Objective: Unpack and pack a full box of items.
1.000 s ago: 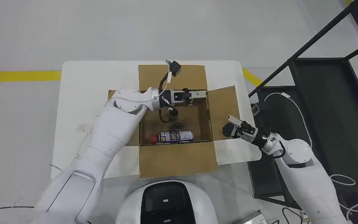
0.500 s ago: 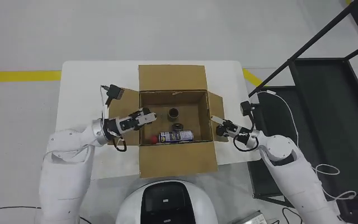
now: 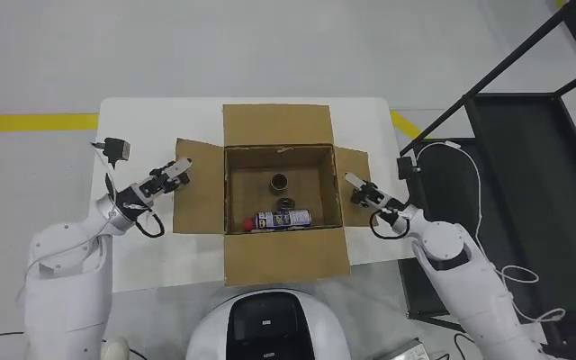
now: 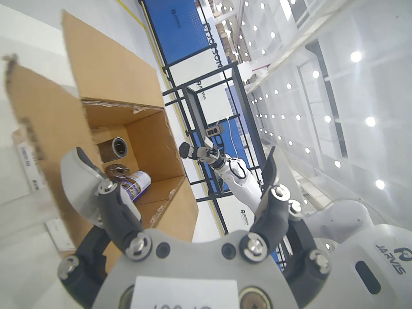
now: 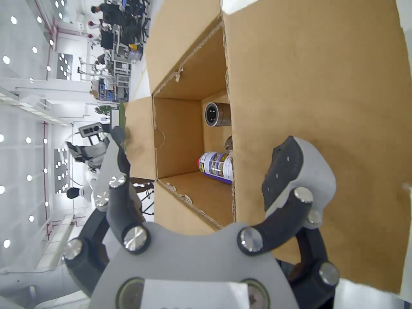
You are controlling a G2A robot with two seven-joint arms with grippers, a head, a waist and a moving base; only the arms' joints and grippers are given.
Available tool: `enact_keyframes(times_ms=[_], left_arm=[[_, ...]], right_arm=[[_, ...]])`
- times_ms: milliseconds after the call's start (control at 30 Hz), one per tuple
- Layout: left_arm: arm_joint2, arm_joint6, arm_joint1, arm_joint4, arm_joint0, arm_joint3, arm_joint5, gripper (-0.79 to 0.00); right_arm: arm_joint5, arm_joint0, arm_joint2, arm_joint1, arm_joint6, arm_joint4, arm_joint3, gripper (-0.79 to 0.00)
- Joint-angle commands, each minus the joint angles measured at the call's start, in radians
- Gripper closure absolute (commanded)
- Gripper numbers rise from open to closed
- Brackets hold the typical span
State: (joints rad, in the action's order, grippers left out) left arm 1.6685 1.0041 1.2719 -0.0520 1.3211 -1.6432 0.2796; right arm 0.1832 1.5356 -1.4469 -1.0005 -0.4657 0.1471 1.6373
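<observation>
The left gripper is spread wide and empty at the outer edge of the left flap of the corrugated cardboard box. The right gripper, also spread and empty, hangs over the right flap. Inside the open box on the white desk lie a glossy spray can on its side, a flanged metal ring and a smooth steel sleeve.

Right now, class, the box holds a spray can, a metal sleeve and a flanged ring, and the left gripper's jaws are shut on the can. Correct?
No. The left wrist view shows the left gripper with its jaws open and empty, outside the box. The spray can, metal sleeve and flanged ring all lie in the box.
</observation>
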Motion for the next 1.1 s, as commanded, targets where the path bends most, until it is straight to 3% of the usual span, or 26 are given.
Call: enact_keyframes(times_ms=[0,333,500,867,1067], left_arm=[[0.000,-0.002,-0.004,0.007,-0.007,0.036,-0.008,-0.785],[-0.063,-0.107,-0.012,0.114,-0.054,0.203,-0.002,-0.785],[-0.100,-0.164,-0.012,0.141,-0.071,0.265,0.004,-0.785],[-0.161,-0.122,-0.016,0.082,-0.094,0.317,0.023,-0.785],[-0.069,-0.081,-0.031,-0.111,-0.051,0.295,0.075,-0.785]], right_arm=[[0.009,0.005,-0.010,-0.002,0.039,-0.004,-0.009,-0.785],[-0.101,-0.029,0.020,-0.011,0.087,-0.093,-0.019,-0.785],[-0.188,-0.075,0.079,-0.015,0.047,-0.195,-0.020,-0.785],[-0.115,-0.127,0.124,-0.029,-0.028,-0.146,-0.041,-0.785],[-0.076,-0.141,0.104,-0.029,-0.081,-0.096,-0.045,-0.785]])
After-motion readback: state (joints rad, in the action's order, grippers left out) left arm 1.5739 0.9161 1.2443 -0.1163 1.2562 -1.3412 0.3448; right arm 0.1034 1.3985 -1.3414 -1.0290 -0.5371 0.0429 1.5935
